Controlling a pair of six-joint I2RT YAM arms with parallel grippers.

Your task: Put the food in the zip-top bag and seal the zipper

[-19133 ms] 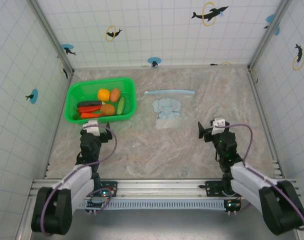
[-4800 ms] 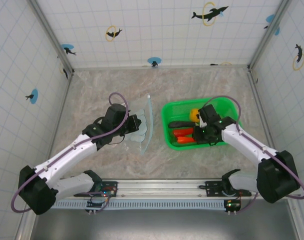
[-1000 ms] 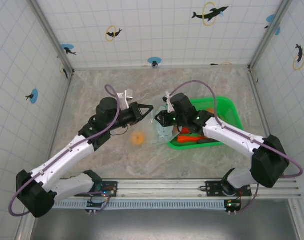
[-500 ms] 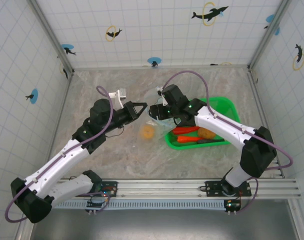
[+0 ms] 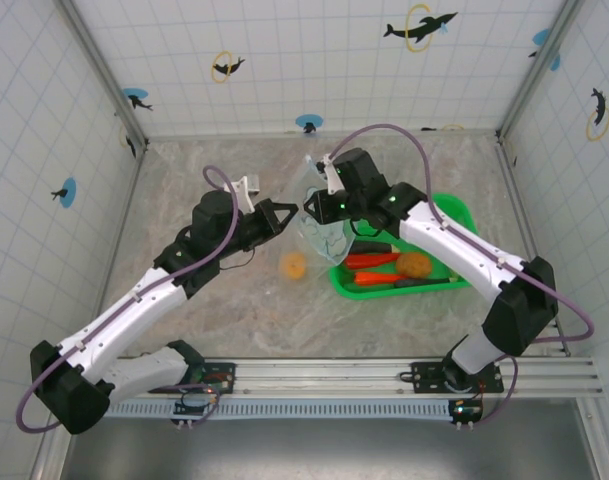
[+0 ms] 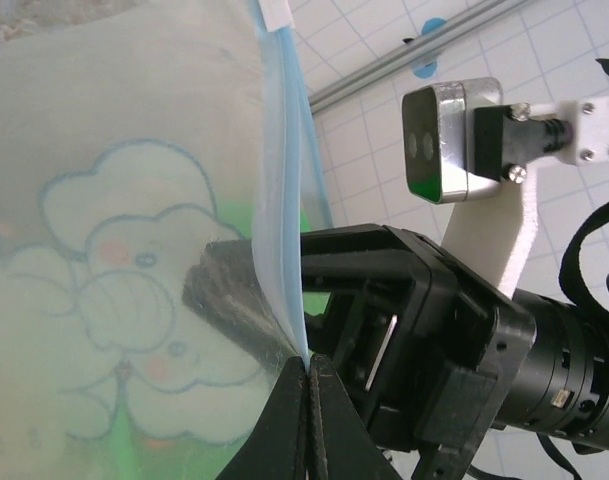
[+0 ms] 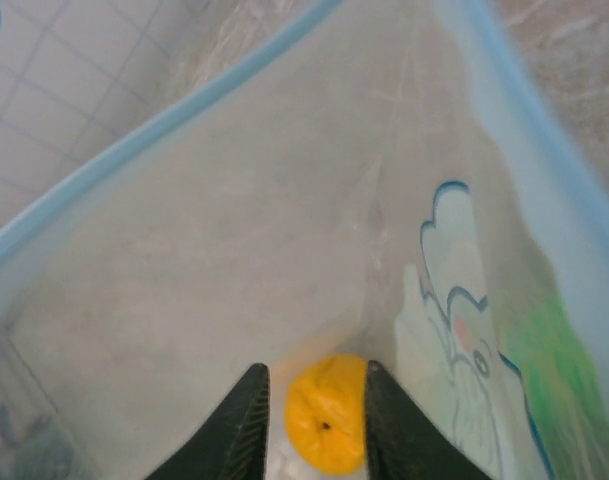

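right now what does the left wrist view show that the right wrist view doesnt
Only the left wrist: the left gripper shut on the zipper, with the other arm's wrist camera beyond. Only the right wrist: the right gripper, a yellow-orange round piece beyond its fingertips; it is not gripped. Both: the zip-top bag with its elephant print.

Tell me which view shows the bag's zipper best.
Left wrist: the zipper runs close and sharp, up from the left gripper pinching it. Right wrist shows it blurred, spread open; top external, small and faint.
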